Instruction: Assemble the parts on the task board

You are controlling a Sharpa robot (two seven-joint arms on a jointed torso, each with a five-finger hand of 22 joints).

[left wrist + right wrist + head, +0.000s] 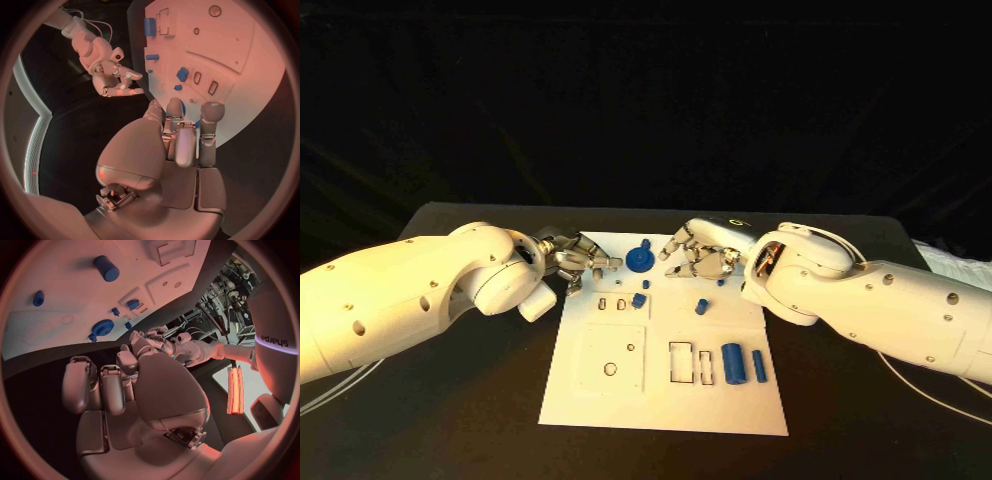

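1. Head view: the white task board (596, 385) lies in the middle of the black table (444, 430), its length running from the near edge toward the far edge.
2. The left robot hand (577, 260) hovers at the board's far left corner, fingers loosely curled and apart, holding nothing.
3. The right robot hand (700, 253) hangs over the board's far right part, fingers bent downward and apart, also holding nothing.
4. Between the two hands, near the board's far edge, sits a blue gear (639, 260). Closer in lie a small blue block (639, 299) and a small blue peg (701, 306).
5. Toward the board's near right side a large blue cylinder (731, 363) lies just beside a thin blue rod (759, 365), next to rectangular cut-outs (681, 362).
6. Left wrist view: the left robot hand (181, 145) reaches to the board's edge with fingers nearly straight, gripping nothing; the right robot hand (115, 80) shows across from it, off the board.
7. Right wrist view: the right robot hand (119, 380) has its fingers curled part-way, nothing in them; the gear (102, 328) and the large cylinder (106, 268) lie on the board beyond.
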